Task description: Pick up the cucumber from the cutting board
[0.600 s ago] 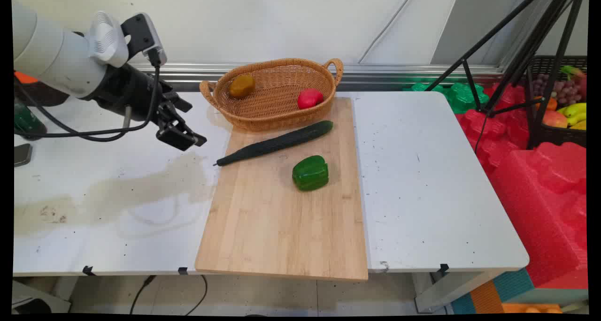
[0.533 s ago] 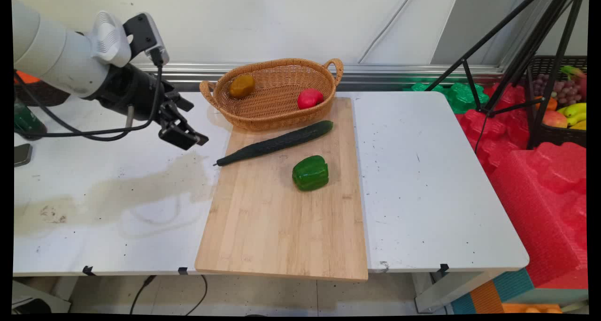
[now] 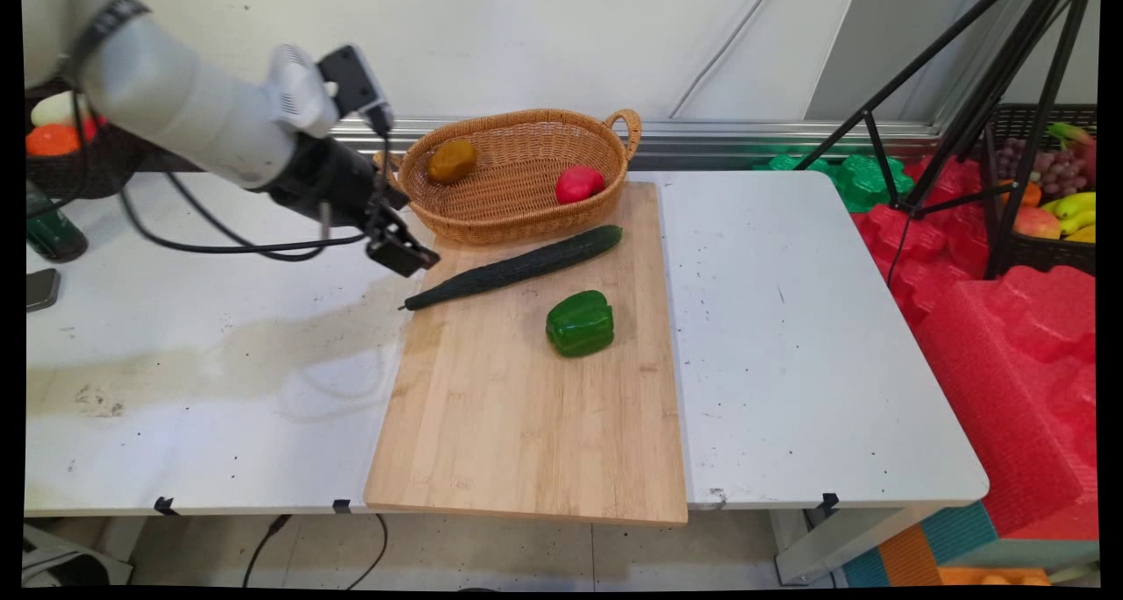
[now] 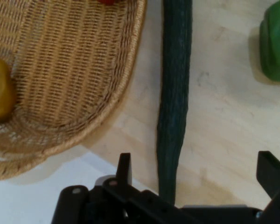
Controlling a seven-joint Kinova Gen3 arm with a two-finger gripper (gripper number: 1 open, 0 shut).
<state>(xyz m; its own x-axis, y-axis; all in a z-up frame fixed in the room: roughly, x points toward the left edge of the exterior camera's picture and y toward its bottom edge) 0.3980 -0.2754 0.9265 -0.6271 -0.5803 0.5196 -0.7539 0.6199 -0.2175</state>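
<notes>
End effector: empty, fingers spread wide, hovering well above the cucumber's thin tip, which lies between its fingers in the hand view. Wicker basket: just beyond it, holding a brownish-yellow fruit and a red one. Green pepper: farther right, on the wooden board. White desk; red foam alongside.

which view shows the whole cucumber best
The main view: the cucumber lies uncovered end to end, slanting across the cutting board just in front of the basket. The hand view shows most of it, but not the far end, running up between the open gripper fingers and out of frame.
</notes>
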